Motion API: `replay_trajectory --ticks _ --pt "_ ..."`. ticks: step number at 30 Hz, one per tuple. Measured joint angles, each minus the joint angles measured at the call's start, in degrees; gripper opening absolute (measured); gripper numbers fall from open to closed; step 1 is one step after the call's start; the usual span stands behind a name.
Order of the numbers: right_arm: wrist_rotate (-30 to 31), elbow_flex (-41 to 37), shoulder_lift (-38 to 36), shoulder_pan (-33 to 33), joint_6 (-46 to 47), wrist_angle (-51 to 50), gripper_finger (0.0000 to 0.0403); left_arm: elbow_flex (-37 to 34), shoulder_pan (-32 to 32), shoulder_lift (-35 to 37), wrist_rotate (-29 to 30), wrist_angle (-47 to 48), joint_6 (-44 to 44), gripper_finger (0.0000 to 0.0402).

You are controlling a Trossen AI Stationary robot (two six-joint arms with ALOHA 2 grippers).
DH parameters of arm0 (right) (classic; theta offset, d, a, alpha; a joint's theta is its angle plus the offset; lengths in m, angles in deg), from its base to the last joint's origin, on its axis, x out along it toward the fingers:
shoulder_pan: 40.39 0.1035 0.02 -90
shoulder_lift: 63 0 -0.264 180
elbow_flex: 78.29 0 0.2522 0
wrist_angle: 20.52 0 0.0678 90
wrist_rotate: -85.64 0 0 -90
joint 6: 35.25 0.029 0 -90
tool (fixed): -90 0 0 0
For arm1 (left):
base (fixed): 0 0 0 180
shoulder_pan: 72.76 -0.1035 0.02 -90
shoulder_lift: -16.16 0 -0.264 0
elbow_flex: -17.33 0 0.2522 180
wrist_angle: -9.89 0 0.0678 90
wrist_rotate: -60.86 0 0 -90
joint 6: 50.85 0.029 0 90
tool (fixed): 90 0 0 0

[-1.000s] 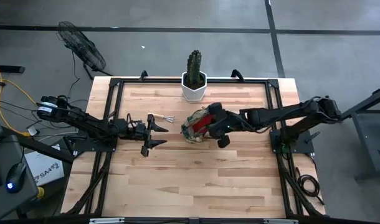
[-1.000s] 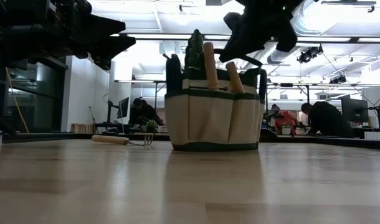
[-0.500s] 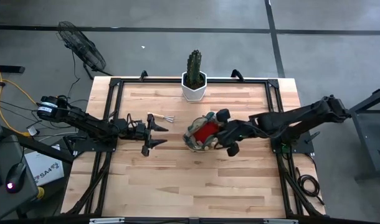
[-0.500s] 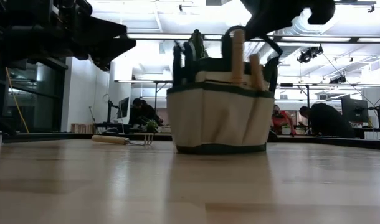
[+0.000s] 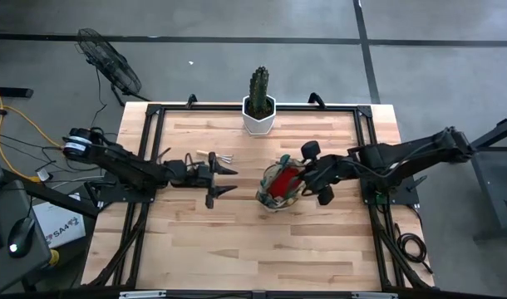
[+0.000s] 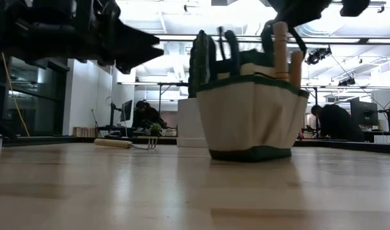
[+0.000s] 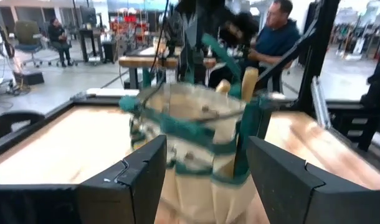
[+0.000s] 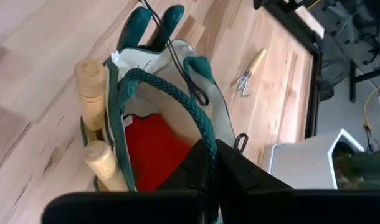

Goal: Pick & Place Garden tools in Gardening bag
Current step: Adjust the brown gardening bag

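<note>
Gardening bag [image 5: 280,186] handle pinched by right gripper [image 5: 304,177] fingers.

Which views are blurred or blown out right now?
Left wrist view: the gardening bag is smeared with motion blur, while that arm's own fingers stay sharp. Low view: ceiling lights blow out the top, so the left gripper reads as a silhouette. High view: evenly lit, no glare on the table. Right wrist view: sharp, red glove clear.
</note>
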Motion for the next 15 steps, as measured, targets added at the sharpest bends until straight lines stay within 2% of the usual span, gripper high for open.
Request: replay_trajectory --ticks 6,15 --pt "-1.09 0.00 -2.22 0.12 1.19 -4.88 0.0005 2.75 0.00 -3.68 0.99 0.22 0.10 0.0218" --pt "-3.12 0.00 -2.52 0.15 1.31 -5.79 0.0005 7.20 0.02 -5.61 1.28 2.33 2.94 0.0218"
